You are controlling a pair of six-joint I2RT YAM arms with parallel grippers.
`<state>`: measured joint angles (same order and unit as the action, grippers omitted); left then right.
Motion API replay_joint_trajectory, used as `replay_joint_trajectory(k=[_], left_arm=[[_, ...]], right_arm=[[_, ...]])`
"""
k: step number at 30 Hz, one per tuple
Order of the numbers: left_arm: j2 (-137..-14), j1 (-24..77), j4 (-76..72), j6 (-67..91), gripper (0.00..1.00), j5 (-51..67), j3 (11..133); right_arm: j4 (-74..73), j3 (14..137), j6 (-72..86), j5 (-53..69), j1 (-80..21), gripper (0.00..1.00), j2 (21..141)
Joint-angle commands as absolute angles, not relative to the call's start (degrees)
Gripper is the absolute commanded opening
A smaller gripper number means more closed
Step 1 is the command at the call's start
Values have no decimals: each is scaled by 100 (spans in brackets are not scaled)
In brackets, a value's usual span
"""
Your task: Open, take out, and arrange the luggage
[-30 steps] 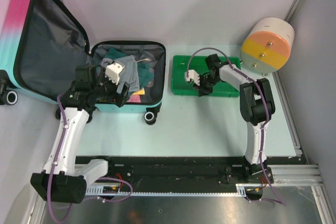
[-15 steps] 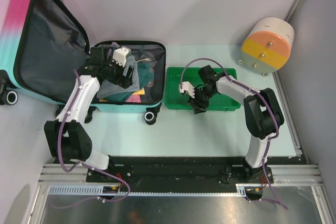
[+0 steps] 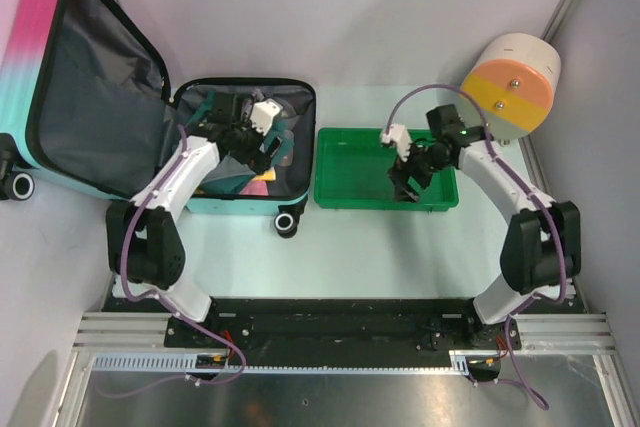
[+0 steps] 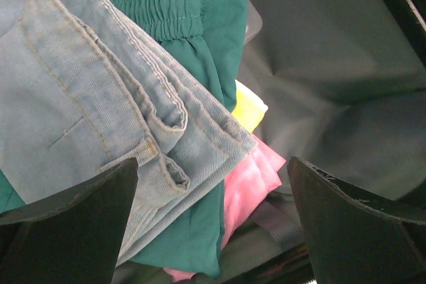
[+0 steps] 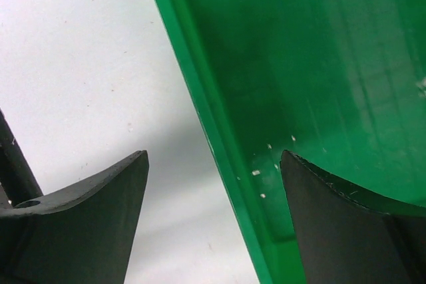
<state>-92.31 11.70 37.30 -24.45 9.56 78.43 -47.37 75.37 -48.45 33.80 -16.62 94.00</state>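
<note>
Left claw stands wide open above the clothes inside the luggage. It grips nothing, and folded light blue jeans lie just under its fingers; whether they touch the cloth I cannot tell. The luggage lies open at the far left of the table, its lid raised toward the left. Right claw is wide open and empty, raised above the green tray.

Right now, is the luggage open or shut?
Open. The luggage has its lid swung back to the left, grey lining exposed, and folded clothes lie in the lower half.
</note>
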Motion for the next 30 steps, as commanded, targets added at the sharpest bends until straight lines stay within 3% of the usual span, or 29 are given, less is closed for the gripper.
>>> replay_joint_trajectory(k=[1, 15, 23, 30], left_arm=[[-9553, 1423, 3279, -2452, 100, 12, 7910], [-9484, 1898, 2760, -2628, 100, -2048, 7155], [-9536, 1705, 2830, -2426, 94, -1609, 7558], [-9475, 1468, 3155, -1794, 94, -529, 7971]], right_arm=[[-4843, 7585, -4430, 3647, -1152, 85, 8921], [-4316, 7585, -4052, 3595, -677, 86, 8930], [-4438, 8014, -3981, 3726, -677, 85, 9325], [-4684, 8226, -4096, 3744, -677, 84, 9536]])
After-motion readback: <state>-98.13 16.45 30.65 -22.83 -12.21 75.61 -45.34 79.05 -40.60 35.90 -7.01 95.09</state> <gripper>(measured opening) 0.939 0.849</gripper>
